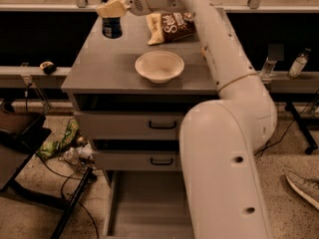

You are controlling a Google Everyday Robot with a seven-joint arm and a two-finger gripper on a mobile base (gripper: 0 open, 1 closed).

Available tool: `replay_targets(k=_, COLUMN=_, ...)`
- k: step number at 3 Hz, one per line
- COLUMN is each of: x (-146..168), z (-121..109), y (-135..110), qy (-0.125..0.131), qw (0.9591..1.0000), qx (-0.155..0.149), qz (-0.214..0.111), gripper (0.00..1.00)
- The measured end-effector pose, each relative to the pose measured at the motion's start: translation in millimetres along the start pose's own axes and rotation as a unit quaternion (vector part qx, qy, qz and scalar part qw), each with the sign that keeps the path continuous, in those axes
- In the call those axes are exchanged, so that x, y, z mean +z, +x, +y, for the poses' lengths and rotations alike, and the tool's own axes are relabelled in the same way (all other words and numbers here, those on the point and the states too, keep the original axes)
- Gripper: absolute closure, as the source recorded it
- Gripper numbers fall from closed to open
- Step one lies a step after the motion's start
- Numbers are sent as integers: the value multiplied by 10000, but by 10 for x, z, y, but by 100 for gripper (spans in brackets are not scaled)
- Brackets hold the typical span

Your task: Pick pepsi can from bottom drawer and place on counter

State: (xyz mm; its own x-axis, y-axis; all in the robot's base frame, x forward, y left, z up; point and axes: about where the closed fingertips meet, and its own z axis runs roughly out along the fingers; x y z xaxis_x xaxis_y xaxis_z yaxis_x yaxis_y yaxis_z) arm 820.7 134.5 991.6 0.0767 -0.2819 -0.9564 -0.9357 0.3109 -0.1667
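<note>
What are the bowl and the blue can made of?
The bowl: probably plastic or ceramic, matte cream with a smooth rim. The pepsi can, held by the gripper at the far left corner of the counter: likely painted metal, judging by its drink-can shape.

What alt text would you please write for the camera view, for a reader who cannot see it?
The robot's gripper grips the pepsi can from the side at the far left corner of the counter. A white bowl and a chip bag sit on it too; the bottom drawer below stands open.
</note>
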Motion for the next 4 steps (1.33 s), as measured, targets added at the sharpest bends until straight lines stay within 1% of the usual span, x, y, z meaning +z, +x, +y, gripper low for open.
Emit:
replay_targets(k=1, x=371, z=-117, y=603, qy=3, qw=9990, qx=365, qz=265, gripper=100)
replay_targets(k=2, x=452, z=-172, y=790, qy=30, qw=9978, qx=496, qz=442, gripper=97)
replay_targets(k=4, x=441, z=-180, y=745, qy=30, qw=9978, qx=496, qz=442, gripper=52)
